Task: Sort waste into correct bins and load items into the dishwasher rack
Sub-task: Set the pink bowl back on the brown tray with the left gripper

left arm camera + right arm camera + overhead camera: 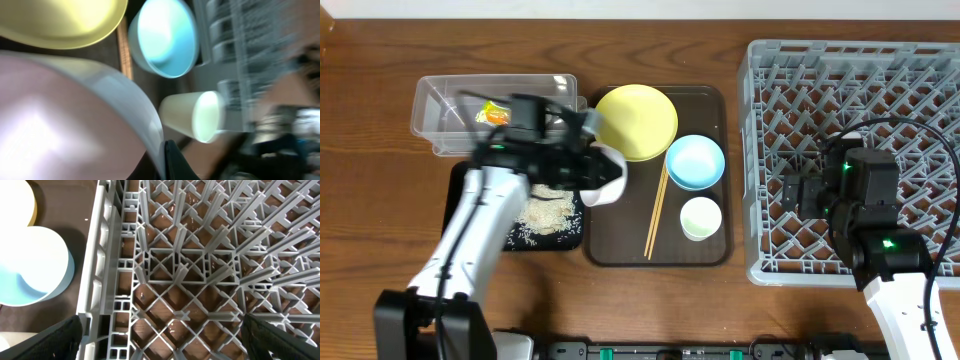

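The left gripper (588,165) is pinched shut on the rim of the white bowl (608,180). The bowl is tilted, and its inside looks bare in the left wrist view.

Far off to the gripper's right stands the grey dishwasher rack (850,60). The right gripper (165,345) hangs over it with jaws wide and nothing between them. The brown serving tray (710,250) lies just beside the held bowl on that same side. The clear tub (440,110) sits beyond the hand, and the black tray (560,243) lies under the arm.

On the serving tray, the yellow plate (636,122) is close to the bowl. The light blue bowl (695,162), chopsticks (655,215) and white cup (701,218) are further right. Rice (545,212) lies in the black tray beneath the wrist, and the wrapper (495,113) lies in the tub.

The bowl seems emptied, so the serving tray is probably its next stop. A thin rim pinch can let the bowl swing, so it should be raised clear of the plate's edge and carried level. It should be set down on the serving tray, away from the waiting right gripper.

No brand or writing can be read.
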Robot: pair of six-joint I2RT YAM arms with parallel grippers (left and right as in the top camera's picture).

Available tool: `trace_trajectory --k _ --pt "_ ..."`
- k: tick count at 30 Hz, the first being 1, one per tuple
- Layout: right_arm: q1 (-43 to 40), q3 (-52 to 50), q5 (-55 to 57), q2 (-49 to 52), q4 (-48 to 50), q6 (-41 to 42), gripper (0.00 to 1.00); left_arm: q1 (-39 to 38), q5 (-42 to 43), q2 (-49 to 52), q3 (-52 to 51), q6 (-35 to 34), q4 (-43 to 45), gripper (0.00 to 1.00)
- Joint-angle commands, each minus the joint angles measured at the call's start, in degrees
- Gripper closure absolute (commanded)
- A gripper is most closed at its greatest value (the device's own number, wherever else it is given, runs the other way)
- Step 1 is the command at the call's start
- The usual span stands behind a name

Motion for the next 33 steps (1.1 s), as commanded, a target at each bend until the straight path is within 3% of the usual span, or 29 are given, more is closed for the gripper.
trace_trajectory --k 1,6,13,17,19,21,33 --pt "0.9 1.2 0.0 -0.3 0.1 0.7 0.01 -8.2 -20.9 1.9 0.4 -2.2 1.3 0.94" --pt "0.9 1.2 0.0 -0.3 0.0 0.7 0.01 -16.6 -31.3 6.8 0.4 -2.4 3.1 0.94" --pt "0.9 1.2 0.0 -0.3 0.0 0.7 0.01 -20.4 -31.5 11.5 0.4 -2.4 7.0 0.93" --pt "0.9 1.2 0.0 -0.3 0.0 0.7 0.01 -20.6 -31.5 11.7 0.4 -2.4 7.3 0.83" --pt "0.9 1.2 0.0 -0.3 0.0 0.7 0.01 -20.6 -31.5 11.7 0.4 -2.2 7.3 0.64" --pt "0.9 1.2 0.0 -0.3 0.0 0.7 0.01 -20.6 -31.5 11.4 0.5 -1.9 7.2 0.51" --pt "0.9 1.2 0.0 -0.3 0.0 0.7 0.01 -21.0 -26.0 2.8 4.7 -0.5 4.4 0.49"
